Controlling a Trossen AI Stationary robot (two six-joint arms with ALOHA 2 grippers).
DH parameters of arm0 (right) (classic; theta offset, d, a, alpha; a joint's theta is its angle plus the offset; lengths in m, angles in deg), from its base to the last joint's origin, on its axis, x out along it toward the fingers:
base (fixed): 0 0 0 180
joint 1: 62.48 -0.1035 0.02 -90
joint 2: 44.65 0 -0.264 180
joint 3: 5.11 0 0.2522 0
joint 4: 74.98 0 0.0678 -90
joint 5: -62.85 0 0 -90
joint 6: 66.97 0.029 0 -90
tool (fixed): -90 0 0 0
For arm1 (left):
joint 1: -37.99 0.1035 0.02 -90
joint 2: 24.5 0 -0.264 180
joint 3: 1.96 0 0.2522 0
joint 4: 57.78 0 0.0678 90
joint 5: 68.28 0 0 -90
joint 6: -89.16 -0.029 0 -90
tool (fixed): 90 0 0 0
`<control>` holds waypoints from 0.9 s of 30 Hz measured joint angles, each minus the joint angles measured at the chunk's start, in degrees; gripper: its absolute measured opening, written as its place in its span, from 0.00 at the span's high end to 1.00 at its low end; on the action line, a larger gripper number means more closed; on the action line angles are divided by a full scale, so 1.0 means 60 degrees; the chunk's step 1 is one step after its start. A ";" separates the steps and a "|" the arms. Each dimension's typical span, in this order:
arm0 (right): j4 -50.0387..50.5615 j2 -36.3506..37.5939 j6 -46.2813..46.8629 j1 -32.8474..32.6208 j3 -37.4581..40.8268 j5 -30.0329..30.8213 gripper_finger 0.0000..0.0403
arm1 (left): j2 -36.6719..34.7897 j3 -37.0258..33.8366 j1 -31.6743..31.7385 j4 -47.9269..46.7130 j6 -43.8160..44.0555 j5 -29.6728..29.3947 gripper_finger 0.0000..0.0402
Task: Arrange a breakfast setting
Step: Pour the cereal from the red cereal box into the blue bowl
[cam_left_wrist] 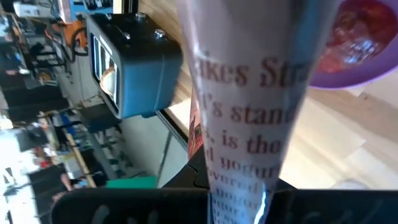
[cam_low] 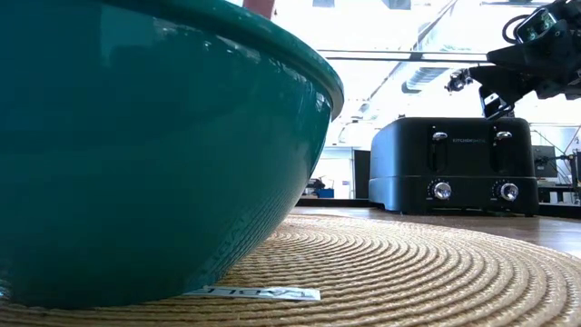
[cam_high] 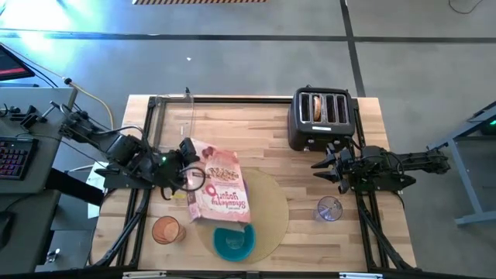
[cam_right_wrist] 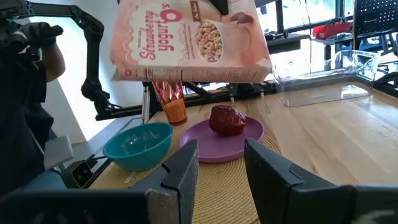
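My left gripper (cam_high: pixel 188 175) is shut on a pink cereal box (cam_high: pixel 222 191), held in the air over the round tan mat (cam_high: pixel 271 209). In the right wrist view the box (cam_right_wrist: pixel 193 40) hangs above the purple plate (cam_right_wrist: pixel 217 148), which carries a red fruit (cam_right_wrist: pixel 227 119). The teal bowl (cam_high: pixel 234 242) rests on the mat's near edge. The orange cup (cam_high: pixel 166 230) stands left of it, the clear glass (cam_high: pixel 329 209) right of the mat. My right gripper (cam_right_wrist: pixel 221 174) waits open by the toaster, touching nothing. My left gripper pinches the cereal box at its end toward the table's left (cam_high: pixel 195 180), coming in from the left and slanting down. In the left wrist view a narrow part of the box (cam_left_wrist: pixel 249 186) runs back between the fingers. The box is lifted clear and lies tilted.
A black four-slot toaster (cam_high: pixel 322 118) stands at the far right with a bagel (cam_high: pixel 316 108) in one slot. A clear plastic container (cam_right_wrist: pixel 329 81) sits at the far left. Bare wood lies between the mat and the toaster.
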 joint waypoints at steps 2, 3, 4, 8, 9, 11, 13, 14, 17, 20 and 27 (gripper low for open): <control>0.0000 0.0000 0.0000 0.0000 0.0000 -0.0001 0.72 | 0.0108 0.0000 -0.0157 -0.0001 -0.0131 -0.0233 1.00; 0.0000 0.0000 0.0001 0.0000 -0.0001 -0.0001 0.72 | 0.0162 -0.0004 -0.0226 0.0006 -0.0186 -0.0347 1.00; 0.0000 0.0000 -0.0002 0.0000 0.0002 -0.0001 0.72 | 0.0217 -0.0002 -0.0291 0.0011 -0.0270 -0.0446 1.00; 0.0000 0.0000 -0.0001 0.0000 0.0001 -0.0001 0.72 | 0.0442 -0.0003 -0.0521 0.0015 -0.0592 -0.0777 1.00; 0.0000 0.0000 -0.0002 0.0000 0.0001 -0.0001 0.72 | 0.0490 -0.0004 -0.0564 0.0015 -0.0708 -0.0824 1.00; 0.0000 0.0000 0.0001 0.0000 -0.0001 0.0002 0.72 | 0.0587 -0.0004 -0.0657 0.0011 -0.0855 -0.0927 1.00; 0.0000 0.0000 -0.0002 0.0000 0.0002 0.0002 0.72 | 0.0677 0.0000 -0.0754 0.0016 -0.0894 -0.1068 1.00; 0.0000 0.0000 -0.0001 0.0000 -0.0001 0.0002 0.72 | 0.0725 -0.0003 -0.0808 0.0013 -0.0902 -0.1153 1.00; 0.0000 0.0000 -0.0001 0.0000 0.0002 -0.0001 0.72 | 0.0805 -0.0004 -0.0986 0.0012 -0.0991 -0.1506 1.00; 0.0000 0.0000 0.0001 0.0000 0.0001 -0.0001 0.72 | 0.0822 -0.0004 -0.1225 0.0018 -0.1224 -0.1705 1.00; 0.0000 0.0000 0.0000 0.0000 0.0001 0.0000 0.72 | 0.0822 -0.0004 -0.1715 0.0087 -0.1305 -0.1917 1.00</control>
